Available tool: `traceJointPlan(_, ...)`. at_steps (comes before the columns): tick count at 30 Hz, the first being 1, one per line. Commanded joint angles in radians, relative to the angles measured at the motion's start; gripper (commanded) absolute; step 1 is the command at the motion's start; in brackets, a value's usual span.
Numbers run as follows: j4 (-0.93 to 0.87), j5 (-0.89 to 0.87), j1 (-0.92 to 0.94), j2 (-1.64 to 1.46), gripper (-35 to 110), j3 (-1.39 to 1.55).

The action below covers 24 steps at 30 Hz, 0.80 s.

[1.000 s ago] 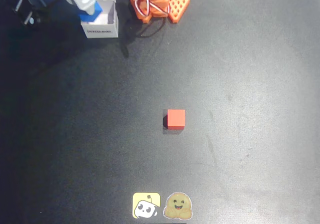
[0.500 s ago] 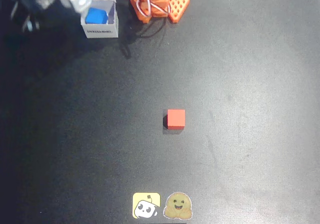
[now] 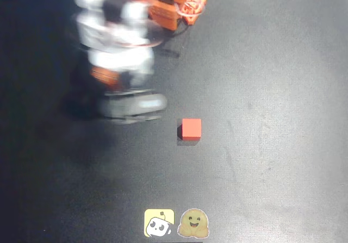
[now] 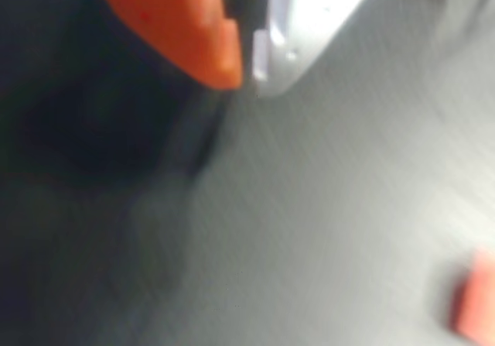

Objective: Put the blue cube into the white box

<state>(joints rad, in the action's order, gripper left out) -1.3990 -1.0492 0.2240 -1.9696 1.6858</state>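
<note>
**A:** Listing the stock, then. Claw?

**B:** Item one, claw (image 4: 247, 56): orange and white tips together, nothing between them. It is blurred, raised well above the table (image 3: 272, 91), left of centre in the overhead view.

**A:** Blue cube, white box?

**B:** Items two and three: hidden. My arm (image 3: 117, 47) smears across the far left and covers whatever lies there, so I cannot place either.

**A:** Why held so?

**B:** Judged only: empty tips suggest I am carrying nothing.

**A:** Others?

**B:** Red cube (image 3: 191, 129), centre, just right of the claw and apart from it, is the one obstacle near. Two stickers (image 3: 159, 223) lie at the near edge, out of the way.
</note>
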Motion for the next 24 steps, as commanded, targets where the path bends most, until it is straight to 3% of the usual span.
traceJointPlan(1,0.144,-0.020,-0.104,-0.206,0,0.216)
traceJointPlan(9,0.189,-0.043,-0.156,-0.653,0,0.603)
traceJointPlan(19,0.195,-0.196,-0.181,-1.221,0,0.991)
traceJointPlan(24,0.250,-0.268,-0.196,-1.227,0,1.054)
